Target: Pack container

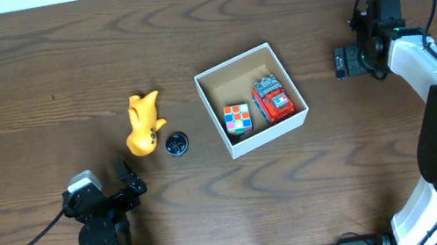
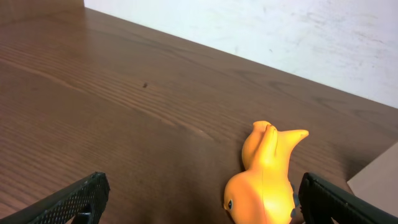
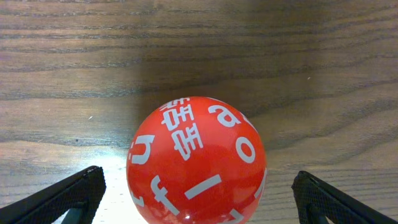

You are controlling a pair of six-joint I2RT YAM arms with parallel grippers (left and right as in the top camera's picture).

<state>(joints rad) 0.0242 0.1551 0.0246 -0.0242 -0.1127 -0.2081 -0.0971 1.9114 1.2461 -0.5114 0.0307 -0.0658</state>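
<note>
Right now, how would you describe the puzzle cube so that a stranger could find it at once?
Find the white square container near the middle of the wooden table. Two toys lie inside it, side by side. The cube is the one with a grid of many-coloured squares, not the red toy.

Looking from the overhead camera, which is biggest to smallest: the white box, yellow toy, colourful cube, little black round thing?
1. white box
2. yellow toy
3. colourful cube
4. black round thing
</note>
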